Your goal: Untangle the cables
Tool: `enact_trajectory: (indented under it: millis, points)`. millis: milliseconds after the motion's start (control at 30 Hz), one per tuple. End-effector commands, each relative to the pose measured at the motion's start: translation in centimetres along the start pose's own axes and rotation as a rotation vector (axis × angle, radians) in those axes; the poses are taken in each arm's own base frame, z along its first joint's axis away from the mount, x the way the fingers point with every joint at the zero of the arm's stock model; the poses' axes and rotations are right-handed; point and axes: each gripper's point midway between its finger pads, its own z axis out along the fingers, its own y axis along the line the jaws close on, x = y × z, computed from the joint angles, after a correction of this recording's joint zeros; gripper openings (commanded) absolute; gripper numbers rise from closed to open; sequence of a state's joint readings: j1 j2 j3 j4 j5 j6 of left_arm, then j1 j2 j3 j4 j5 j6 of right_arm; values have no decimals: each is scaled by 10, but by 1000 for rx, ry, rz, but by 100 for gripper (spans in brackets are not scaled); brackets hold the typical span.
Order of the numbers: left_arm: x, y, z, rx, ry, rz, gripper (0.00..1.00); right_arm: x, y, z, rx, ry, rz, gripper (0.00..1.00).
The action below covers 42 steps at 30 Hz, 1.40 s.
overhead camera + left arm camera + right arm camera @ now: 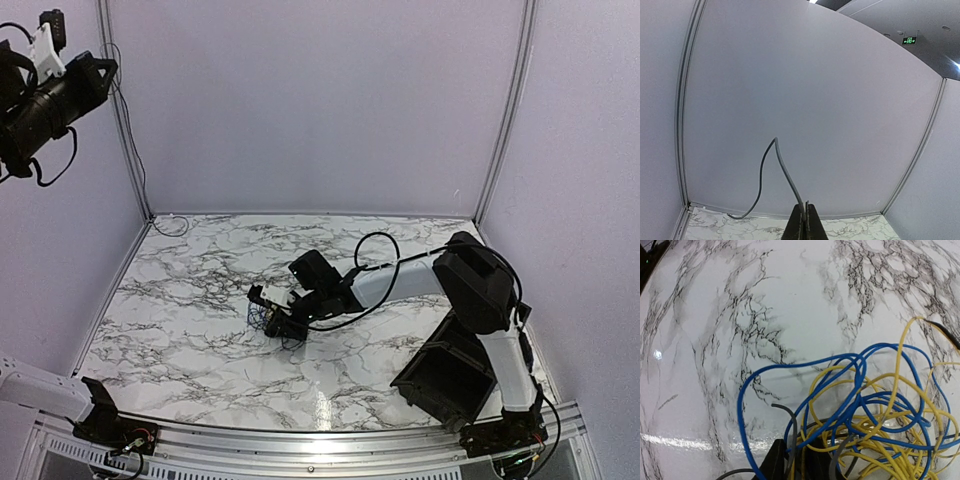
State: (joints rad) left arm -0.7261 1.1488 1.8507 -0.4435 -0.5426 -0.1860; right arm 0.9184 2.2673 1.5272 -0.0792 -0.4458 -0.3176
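The cables (875, 410) lie as one tangle of blue, yellow and grey loops on the marble table (200, 300), small in the top view (262, 313). My right gripper (799, 462) is down at the tangle's near edge (275, 318), its jaws parting around a grey strand with yellow and blue strands bunched between them. My left gripper (806, 212) is raised high at the upper left (103, 70), shut on one end of a long grey cable (782, 165). That cable arcs up and drops to the table's back-left corner (170, 226).
A black open box (445, 375) stands at the front right beside the right arm's base. Grey walls with metal corner posts (125, 140) close off the back and sides. The right arm's thick black cable (370, 245) loops above its forearm.
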Motion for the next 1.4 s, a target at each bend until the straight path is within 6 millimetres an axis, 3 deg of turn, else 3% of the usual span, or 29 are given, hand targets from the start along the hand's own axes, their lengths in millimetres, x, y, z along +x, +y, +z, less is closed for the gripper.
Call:
enact_trajectory:
  millis: [0, 100, 200, 367, 633, 833, 933, 1067, 1200, 1367]
  points:
    - [42, -3, 19, -15, 108, 92, 0, 13, -8, -4, 2, 64, 30, 27]
    - [83, -7, 31, -7, 193, 109, 0, -9, -6, -26, 5, 55, -32, 48]
    - [119, -10, 40, 9, 257, 119, 0, -28, 16, -56, -75, 47, -118, 66]
    - [166, -23, 56, 61, 332, 132, 0, -49, 37, -113, -84, -4, -171, 81]
    - [207, -46, 76, 143, 407, 123, 0, -54, 40, -163, 4, 21, -217, 82]
    - [218, -49, 85, 145, 389, 85, 0, -64, 52, -191, -23, 18, -268, 80]
    - [212, -33, 91, 54, 345, 128, 0, -60, 40, -212, 8, 0, -286, 80]
    - [204, -15, 99, -19, 316, 183, 0, -37, 5, -246, 61, -23, -218, 80]
    - [229, -18, 109, 32, 363, 147, 0, -33, -10, -269, 124, -25, -194, 79]
    - [256, -16, 109, 113, 409, 50, 0, -41, -10, -267, 113, -43, -202, 78]
